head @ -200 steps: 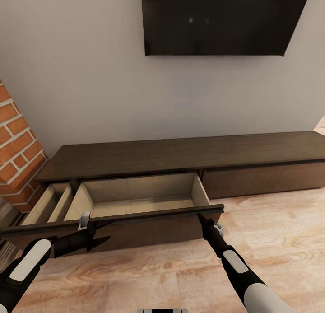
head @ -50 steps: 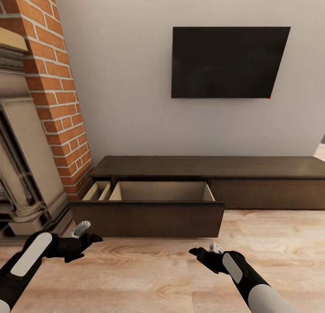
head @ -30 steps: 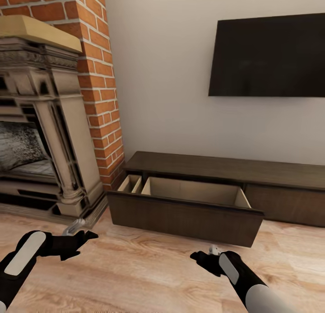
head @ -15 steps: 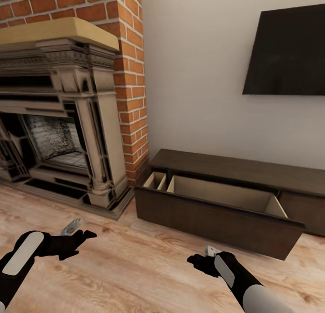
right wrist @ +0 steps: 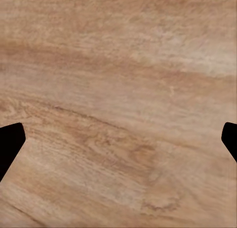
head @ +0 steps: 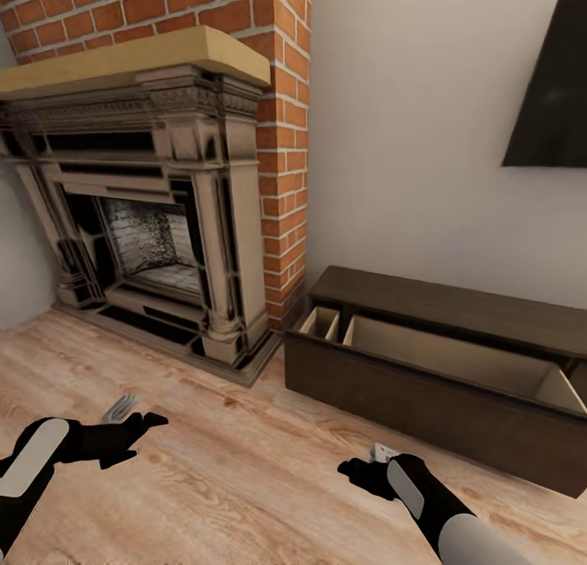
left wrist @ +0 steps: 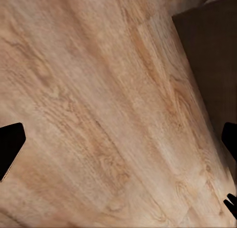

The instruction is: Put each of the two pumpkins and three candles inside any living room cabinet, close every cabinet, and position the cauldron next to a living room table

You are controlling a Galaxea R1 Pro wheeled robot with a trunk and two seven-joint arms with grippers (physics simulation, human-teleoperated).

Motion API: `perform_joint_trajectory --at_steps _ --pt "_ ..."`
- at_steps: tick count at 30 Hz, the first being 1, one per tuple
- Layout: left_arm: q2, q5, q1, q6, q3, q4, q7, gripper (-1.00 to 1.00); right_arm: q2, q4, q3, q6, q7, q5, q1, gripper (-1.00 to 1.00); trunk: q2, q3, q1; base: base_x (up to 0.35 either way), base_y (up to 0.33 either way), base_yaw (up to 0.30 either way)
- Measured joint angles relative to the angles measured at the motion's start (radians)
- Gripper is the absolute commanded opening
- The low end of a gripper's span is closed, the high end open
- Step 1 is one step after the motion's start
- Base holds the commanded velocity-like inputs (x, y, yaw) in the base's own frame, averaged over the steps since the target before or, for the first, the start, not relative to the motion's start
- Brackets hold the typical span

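The long dark-brown cabinet [head: 456,304] stands against the wall at the right, with its wide drawer [head: 424,398] pulled out and its pale beige inside [head: 456,361] showing nothing in it. My left gripper [head: 143,414] hovers low over the wood floor, open, holding nothing. My right gripper [head: 359,465] also hangs open over the floor, in front of the drawer. In both wrist views the black fingers [left wrist: 10,149] [right wrist: 10,144] stand wide apart over bare planks. The cabinet's dark front [left wrist: 212,50] also shows in the left wrist view. Pumpkins, candles, cauldron and table are out of view.
A stone-framed fireplace [head: 155,222] with a brick chimney [head: 281,141] and its floor-level base fills the left. A black TV [head: 554,100] hangs on the wall at the right. Wood floor [head: 244,467] stretches between me and both.
The camera has swung left: the fireplace has come fully into the picture while the cabinet and TV slid right. Both arms keep their pose, open and empty.
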Motion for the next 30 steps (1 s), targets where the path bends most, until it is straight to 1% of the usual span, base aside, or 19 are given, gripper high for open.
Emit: perform_joint_trajectory --at_steps 7,13,15,19,20,22,27,30 --pt "0.002 0.0 0.001 0.0 0.02 0.008 -0.001 1.0 0.001 0.0 0.0 -0.001 0.0 0.0 0.0 1.0 0.0 -0.009 0.0 0.104 0.08 0.199" --pt "0.003 0.0 0.001 0.001 0.026 0.022 -0.001 1.0 0.001 -0.001 0.003 -0.03 0.009 -0.001 0.0 1.0 0.0 -0.016 0.0 0.221 0.222 0.198" --pt "0.003 -0.001 0.001 0.001 0.027 0.026 -0.001 1.0 0.002 -0.001 0.012 -0.035 0.01 -0.001 0.0 1.0 0.0 -0.018 0.0 0.238 0.25 0.193" --pt "0.003 -0.001 0.001 0.001 0.035 0.03 -0.001 1.0 0.001 -0.001 0.071 -0.038 0.01 -0.002 0.0 1.0 0.0 -0.023 0.0 0.236 0.255 0.181" --pt "0.003 -0.001 0.001 0.001 0.036 0.032 -0.001 1.0 0.001 -0.001 0.079 -0.038 0.01 -0.002 0.0 1.0 0.0 -0.025 0.0 0.199 0.275 0.165" --pt "0.003 -0.001 0.001 0.001 0.038 0.034 -0.001 1.0 0.0 -0.001 0.086 -0.038 0.01 -0.003 0.0 1.0 0.0 -0.027 0.0 0.11 0.299 0.106" --pt "0.003 -0.001 0.001 0.001 0.041 0.036 -0.001 1.0 0.0 -0.001 0.088 -0.038 0.008 -0.003 0.0 1.0 0.0 -0.029 0.0 0.029 0.317 0.044" --pt "0.003 0.0 0.001 0.001 0.041 0.035 -0.001 1.0 0.0 -0.001 0.088 -0.038 0.003 -0.002 0.0 1.0 0.0 -0.029 0.0 0.004 0.308 0.215"
